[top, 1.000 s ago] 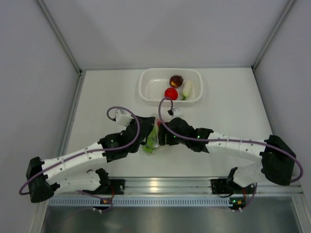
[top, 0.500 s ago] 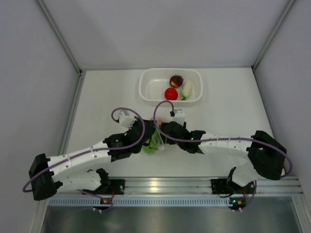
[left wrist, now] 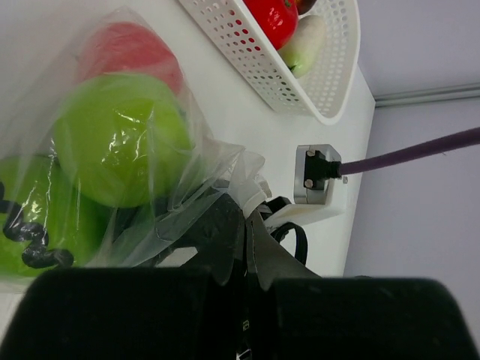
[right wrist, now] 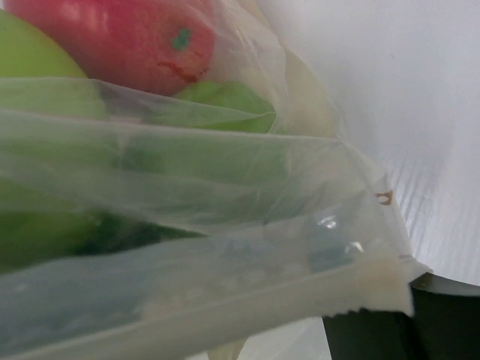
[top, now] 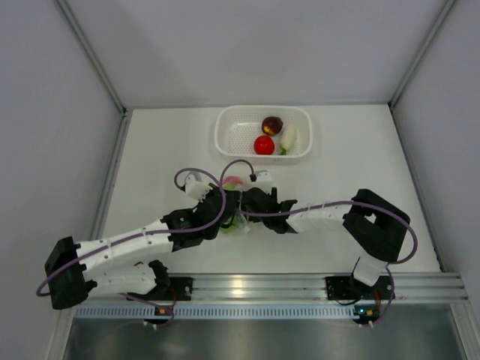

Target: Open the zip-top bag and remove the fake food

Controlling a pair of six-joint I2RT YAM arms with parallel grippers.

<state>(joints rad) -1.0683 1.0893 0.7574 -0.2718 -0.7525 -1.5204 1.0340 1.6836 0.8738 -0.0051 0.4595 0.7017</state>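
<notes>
The clear zip-top bag [top: 236,217] lies mid-table between my two grippers, holding fake food: green balls [left wrist: 120,139] and a red one [left wrist: 131,49]. My left gripper [left wrist: 246,221] is shut on a crumpled edge of the bag. My right gripper [top: 253,204] faces the bag from the right. Its one visible finger [right wrist: 442,315] stands far to the side, and the bag's zip rim [right wrist: 225,300] lies across the gap; the other finger is hidden behind plastic. More fake food lies in the white basket [top: 229,139]: a red ball [top: 264,145], a maroon ball [top: 272,124] and a white piece [top: 289,136].
The basket stands at the back centre, just beyond the grippers. The right arm's elbow [top: 375,225] is folded in at the right. Grey walls close off the table at the left, right and back.
The right arm has folded in, and its gripper has come down beside the bag. The left gripper has come down slightly with the bag edge. A red piece now shows at the bag's far end.
</notes>
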